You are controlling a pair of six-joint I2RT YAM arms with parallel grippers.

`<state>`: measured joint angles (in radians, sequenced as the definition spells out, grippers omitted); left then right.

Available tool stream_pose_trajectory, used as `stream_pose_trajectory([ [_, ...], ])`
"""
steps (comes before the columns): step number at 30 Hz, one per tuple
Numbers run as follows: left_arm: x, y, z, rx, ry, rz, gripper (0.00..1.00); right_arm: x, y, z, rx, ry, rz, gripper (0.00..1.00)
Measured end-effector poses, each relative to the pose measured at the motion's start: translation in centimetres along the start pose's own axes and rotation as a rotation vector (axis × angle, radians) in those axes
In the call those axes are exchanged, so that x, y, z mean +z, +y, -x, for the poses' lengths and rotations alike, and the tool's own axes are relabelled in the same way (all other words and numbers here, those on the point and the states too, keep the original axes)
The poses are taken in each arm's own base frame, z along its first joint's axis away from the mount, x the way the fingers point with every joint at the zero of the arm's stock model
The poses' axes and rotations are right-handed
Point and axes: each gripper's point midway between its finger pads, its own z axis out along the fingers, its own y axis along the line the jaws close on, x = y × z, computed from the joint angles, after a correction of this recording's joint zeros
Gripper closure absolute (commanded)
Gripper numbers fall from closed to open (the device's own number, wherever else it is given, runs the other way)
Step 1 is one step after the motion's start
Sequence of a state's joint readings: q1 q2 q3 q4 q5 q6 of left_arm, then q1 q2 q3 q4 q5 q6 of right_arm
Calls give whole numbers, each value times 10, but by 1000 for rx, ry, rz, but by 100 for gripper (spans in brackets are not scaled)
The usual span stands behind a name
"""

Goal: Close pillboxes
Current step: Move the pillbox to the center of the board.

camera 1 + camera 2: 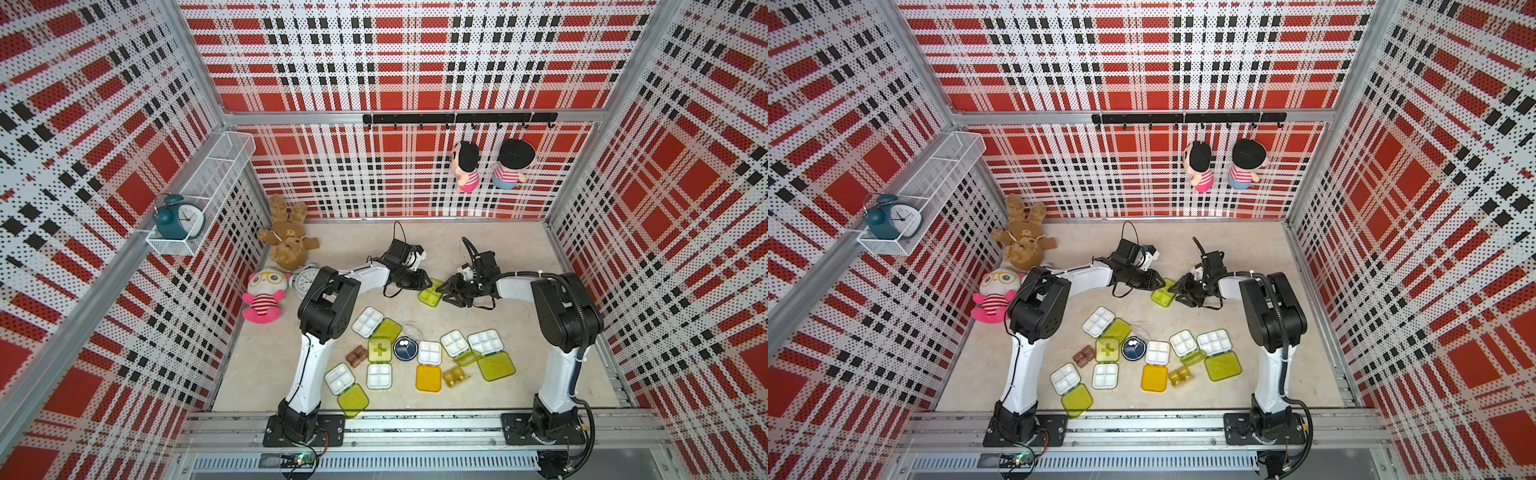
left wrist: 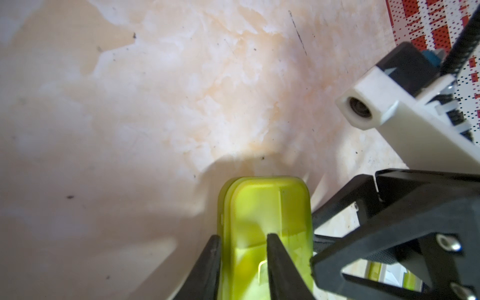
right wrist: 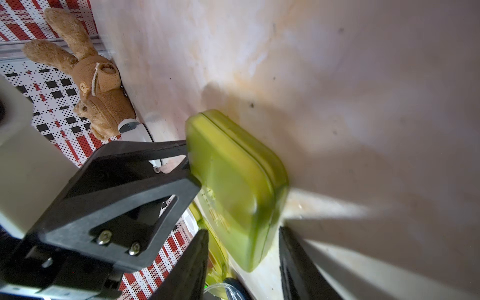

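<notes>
**A:** In a top view, your left fingers (image 1: pixel 419 280) and right fingers (image 1: pixel 453 291) meet at one lime pillbox (image 1: pixel 430 296), far out on the counter (image 1: pixel 498 249).

**B:** Left wrist view: your left fingers (image 2: pixel 275 259) are narrow, pinching it through its thickness.

**A:** Right wrist view: your right fingers (image 3: pixel 197 259) flank its other end, wide, with gaps showing. The lid looks almost down, so I'd call this the press-shut step.

**B:** Next you'd squeeze until it seats, let go, then take the open pillboxes (image 1: pixel 368 322) nearer the arm bases.

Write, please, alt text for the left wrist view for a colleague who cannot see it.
A lime pillbox on the beige marbled table, with the left gripper's two black fingers over its near end. The right gripper's black fingers sit at its side.
</notes>
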<state>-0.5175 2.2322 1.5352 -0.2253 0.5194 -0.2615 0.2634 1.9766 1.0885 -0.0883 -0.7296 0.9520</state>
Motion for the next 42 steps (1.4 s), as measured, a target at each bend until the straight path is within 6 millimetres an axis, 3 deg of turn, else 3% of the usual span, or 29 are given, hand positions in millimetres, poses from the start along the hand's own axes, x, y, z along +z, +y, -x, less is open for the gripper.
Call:
stream_pose_trajectory([
  [4, 1, 0, -2, -4, -2, -6, 57, 1, 1, 1, 0, 0, 4, 53],
  [12, 2, -1, -3, -47, -14, -33, 56, 3, 2, 2, 5, 10, 11, 53],
  [16, 0, 1, 3, -109, -33, -45, 57, 5, 5, 13, 16, 0, 35, 53],
  [19, -3, 8, 8, -172, -48, -42, 57, 8, 11, 30, 18, -19, 63, 53],
  [27, 6, 18, 40, -325, -101, -103, 54, 11, 32, 99, 0, -104, 138, 46],
  [31, 7, 18, 46, -362, -110, -110, 48, -9, 38, 124, -30, -155, 126, 40],
  [33, 5, 18, 46, -371, -117, -113, 43, -26, 30, 130, -38, -182, 85, 36],
  [38, -15, 21, 23, -392, -111, -80, 40, -75, 18, 105, -52, -215, -37, 31],
  [42, -33, 20, 3, -393, -102, -45, 38, -112, 30, 45, -102, -207, -99, 28],
])
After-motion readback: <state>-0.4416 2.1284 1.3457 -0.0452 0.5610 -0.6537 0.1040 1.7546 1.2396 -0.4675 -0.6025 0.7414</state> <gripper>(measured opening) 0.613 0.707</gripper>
